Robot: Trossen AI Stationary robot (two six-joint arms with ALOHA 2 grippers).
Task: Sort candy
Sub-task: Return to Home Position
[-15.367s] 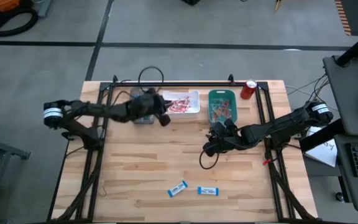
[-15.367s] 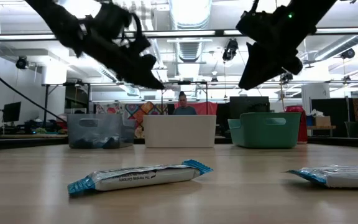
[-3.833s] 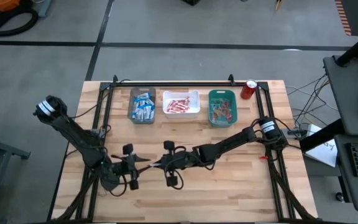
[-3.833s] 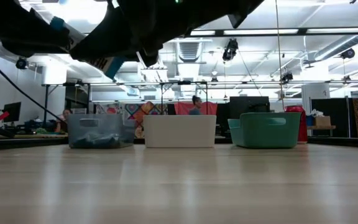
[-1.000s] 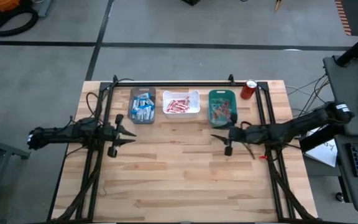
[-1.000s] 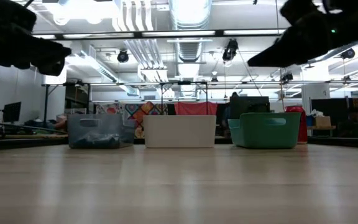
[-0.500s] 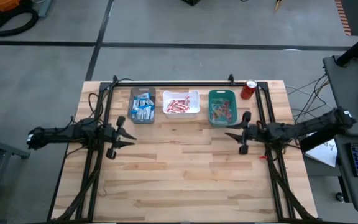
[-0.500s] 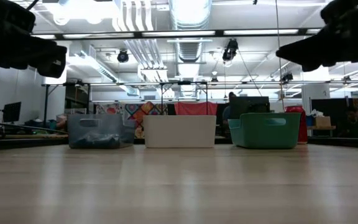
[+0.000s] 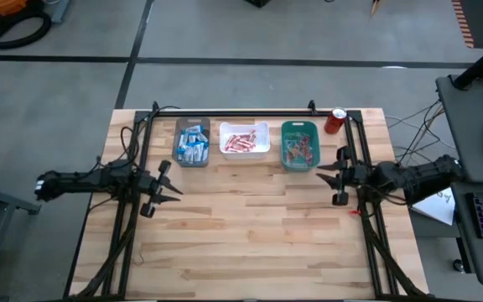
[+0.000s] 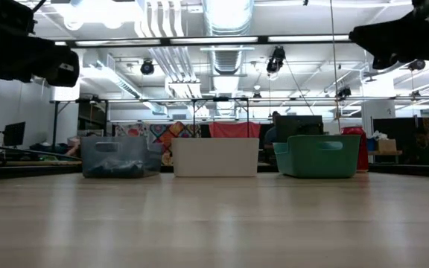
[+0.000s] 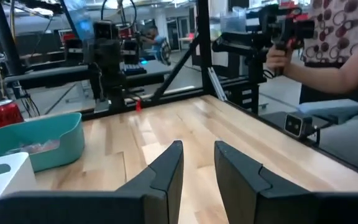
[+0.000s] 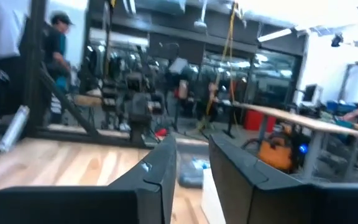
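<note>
The candy lies sorted in three bins at the table's far edge. Blue-and-white bars fill the grey bin (image 9: 191, 143), red-and-white bars the white bin (image 9: 244, 139), and small orange-red pieces the teal bin (image 9: 299, 146). No candy shows on the bare tabletop. My left gripper (image 9: 174, 188) hovers over the table's left part, open and empty, pointing toward the right edge; its fingers show in the left wrist view (image 11: 197, 146). My right gripper (image 9: 321, 176) hovers near the right edge below the teal bin, open and empty, pointing toward the left edge; it also shows in the right wrist view (image 12: 191, 140).
A red soda can (image 9: 336, 120) stands at the far right corner beside the teal bin. The three bins stand in a row in the low view: the grey bin (image 10: 120, 156), the white bin (image 10: 215, 157) and the teal bin (image 10: 318, 155). A person (image 11: 337, 43) stands beyond the table's edge.
My right gripper has drawn back toward the table's right edge, staying open and empty. The bins have not moved, but the two blue-and-white bars are gone from the tabletop.
</note>
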